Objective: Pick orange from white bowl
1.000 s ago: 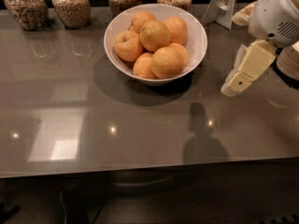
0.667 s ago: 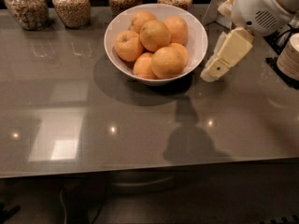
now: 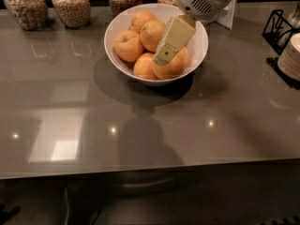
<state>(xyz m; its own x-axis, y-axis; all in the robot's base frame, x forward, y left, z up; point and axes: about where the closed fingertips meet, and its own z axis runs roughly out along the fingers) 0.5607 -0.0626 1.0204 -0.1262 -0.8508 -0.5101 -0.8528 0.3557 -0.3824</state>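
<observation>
Hovering above the right half of the glossy white ceramic bowl (image 3: 110,46), my cream-coloured tool (image 3: 164,57) slants down and to the left, its tip over a deeper-orange fruit (image 3: 171,69) at the front of the pile. Seen from this angle it reads as one flat paddle, so I cannot tell whether it is set wide or narrow; it holds nothing that I can see.

The bowl stands near the far edge of the grey polished counter (image 3: 70,102), about midway along it. The smooth, pale yellow-orange round orange (image 3: 151,34) I want lies high in the heap, toward the far side, just left of my tool, with a dimpled orange (image 3: 127,45) beside it on the left.

I judge the fruit to be firm, fairly heavy for its size, and slick on its pitted skin. Being round, it may roll or squirt out of a shallow pinch. The best hold looks to be across its widest part, from above, where its top stands proud of its neighbours. Squeezing too hard could bruise it.

Glass jars of grain (image 3: 70,6) line the far left corner.
</observation>
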